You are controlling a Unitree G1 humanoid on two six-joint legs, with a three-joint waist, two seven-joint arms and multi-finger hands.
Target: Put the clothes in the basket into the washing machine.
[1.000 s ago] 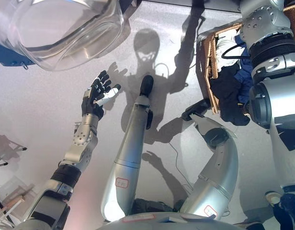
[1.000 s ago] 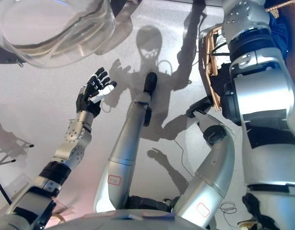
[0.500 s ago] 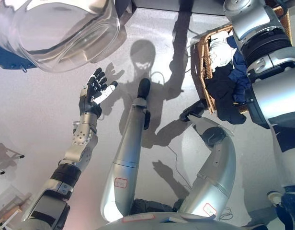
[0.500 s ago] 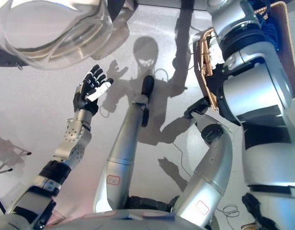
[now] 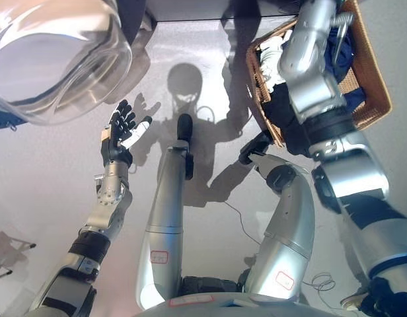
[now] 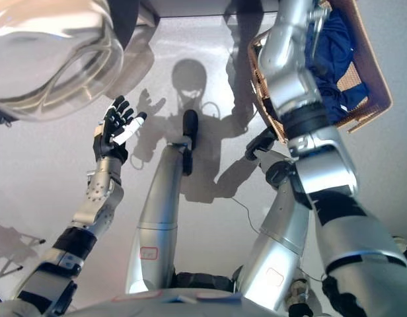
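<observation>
A wicker basket point(image 5: 370, 86) stands on the floor at the upper right. It holds dark blue clothes point(image 6: 335, 63), a white piece point(image 5: 272, 50) and a black piece point(image 5: 291, 129) hanging over its near rim. My right arm point(image 5: 310, 72) reaches over the basket, and its hand is out of view beyond the top edge. My left hand point(image 5: 120, 133) is held up, open and empty, below the washing machine's round glass door point(image 5: 55, 66) at the upper left.
The grey floor point(image 5: 45, 191) lies between the door and the basket. A dark panel point(image 5: 210, 8) runs along the top edge. A thin metal stand point(image 5: 8, 254) shows at the lower left.
The view has shifted, with the basket now more fully seen. My right arm has swung across above the basket. My left hand stays raised and open.
</observation>
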